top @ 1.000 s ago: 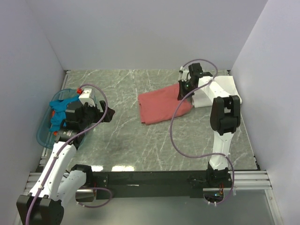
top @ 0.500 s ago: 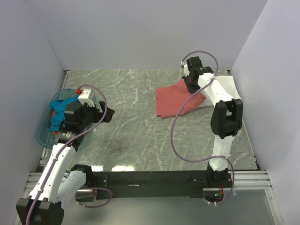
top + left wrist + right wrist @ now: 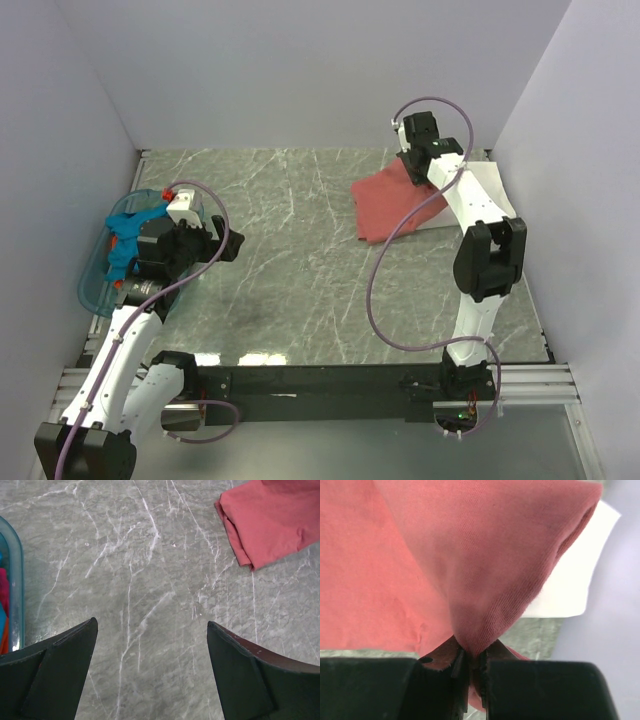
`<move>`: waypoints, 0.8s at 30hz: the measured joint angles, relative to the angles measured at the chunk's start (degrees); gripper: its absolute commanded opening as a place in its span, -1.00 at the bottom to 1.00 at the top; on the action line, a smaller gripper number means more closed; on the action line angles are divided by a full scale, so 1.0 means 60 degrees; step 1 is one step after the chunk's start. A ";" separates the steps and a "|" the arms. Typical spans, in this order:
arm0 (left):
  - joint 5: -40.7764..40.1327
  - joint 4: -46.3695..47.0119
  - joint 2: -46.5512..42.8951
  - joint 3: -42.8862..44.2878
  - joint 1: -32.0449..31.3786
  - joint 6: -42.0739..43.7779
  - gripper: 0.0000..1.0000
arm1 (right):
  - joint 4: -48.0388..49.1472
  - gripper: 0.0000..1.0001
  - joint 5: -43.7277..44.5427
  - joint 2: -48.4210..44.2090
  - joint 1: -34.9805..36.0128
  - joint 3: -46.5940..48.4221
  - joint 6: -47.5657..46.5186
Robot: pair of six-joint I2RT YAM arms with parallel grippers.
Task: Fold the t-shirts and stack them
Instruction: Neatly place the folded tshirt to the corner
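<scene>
1. While the right claw (image 3: 472, 662) is pinched tight on a bunched fold of the red shirt (image 3: 390, 205), the cloth spreads from it across the far right of the tabletop (image 3: 300, 290). Its right edge laps over the white shirt (image 3: 475, 190).
2. Step in hand, by my reading: stacking. The job now is to set the folded red one squarely on the white one by the right wall.
3. The next move calls for lining red up over white and lowering until the cloth lies flat. Then let go cleanly (a snagged fold would drag the pile askew).
4. The left claw (image 3: 152, 630) is spread wide apart and holds nothing. It hovers over bare marble on the left side, well apart from the red shirt.
5. Container check: the blue basket (image 3: 92, 285) sits at the left edge, with teal cloth (image 3: 125, 250) poking up in it. Slivers of other colours show beside it, too small to sort out, and how many shirts are in there I cannot tell.
</scene>
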 measured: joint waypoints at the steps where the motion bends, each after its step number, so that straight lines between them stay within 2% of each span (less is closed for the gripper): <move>1: 0.0000 -0.0004 0.0000 0.0000 0.0000 0.0018 0.90 | 0.0044 -1.00 0.0055 -0.0055 0.0000 0.0000 -0.0040; 24: 0.0004 -0.0004 0.0018 0.0000 0.0000 0.0062 0.90 | 0.0353 -1.00 0.0503 -0.0798 0.0000 0.0229 -0.0674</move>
